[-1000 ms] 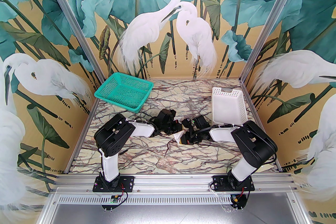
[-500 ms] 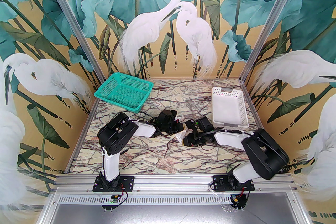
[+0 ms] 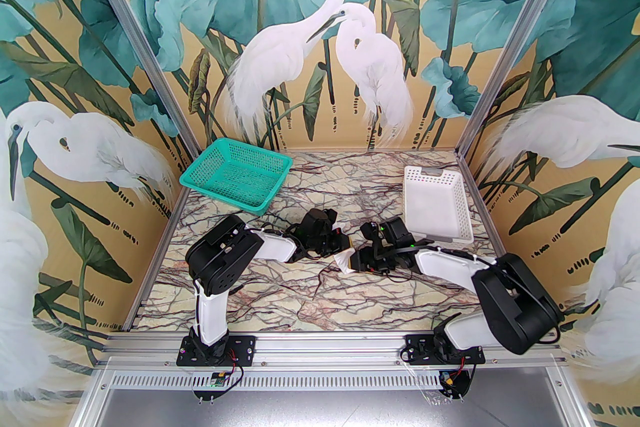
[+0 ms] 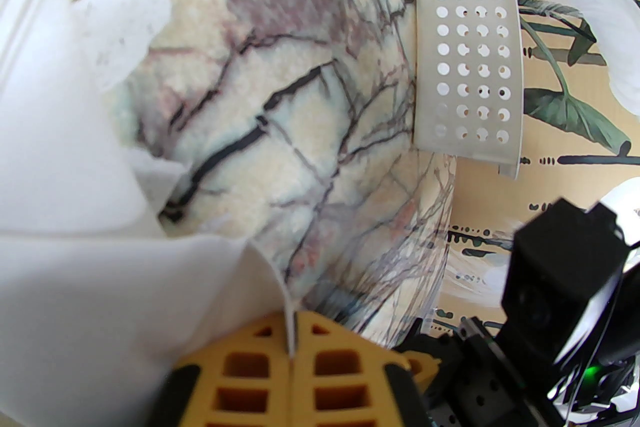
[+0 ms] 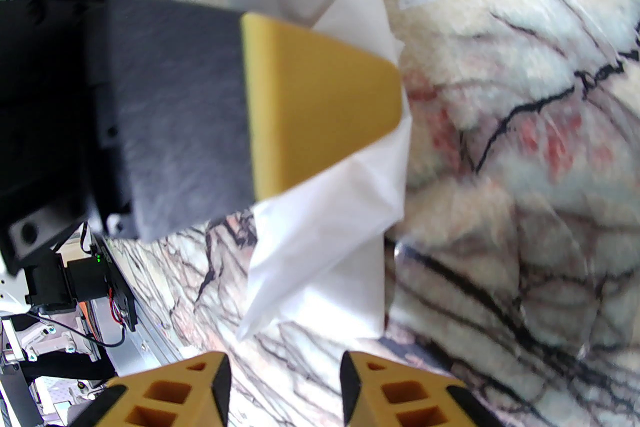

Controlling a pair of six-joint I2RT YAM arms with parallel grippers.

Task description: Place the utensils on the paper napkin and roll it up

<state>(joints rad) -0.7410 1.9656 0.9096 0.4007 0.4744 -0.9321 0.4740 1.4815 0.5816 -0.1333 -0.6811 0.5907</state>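
The paper napkin [image 5: 325,240] is found near the middle of the marble table [image 3: 310,295], between the two wrists, crumpled into a loose, elongated bundle. In the top view its long axis is seen to run roughly from the far side toward the near side. In the right wrist view it is stretched from the top of the picture down toward that camera's own fingers, with its pointed lower end aimed at them. Its contents are hidden by the folds. A thin edge of the paper is pinched between the closed fingers of the left gripper [image 4: 291,322], and the rest of the sheet is spread away to the left in the left wrist view. One yellow finger [image 5: 320,99] of that gripper is seen lying across the upper part of the bundle. The right gripper [image 5: 285,382] is held just short of the bundle's near end, its fingers parted, with only bare table between them. A green basket [image 3: 235,179] is set at the far left of the table and a white perforated basket [image 3: 435,204] at the far right, both well apart from the napkin.
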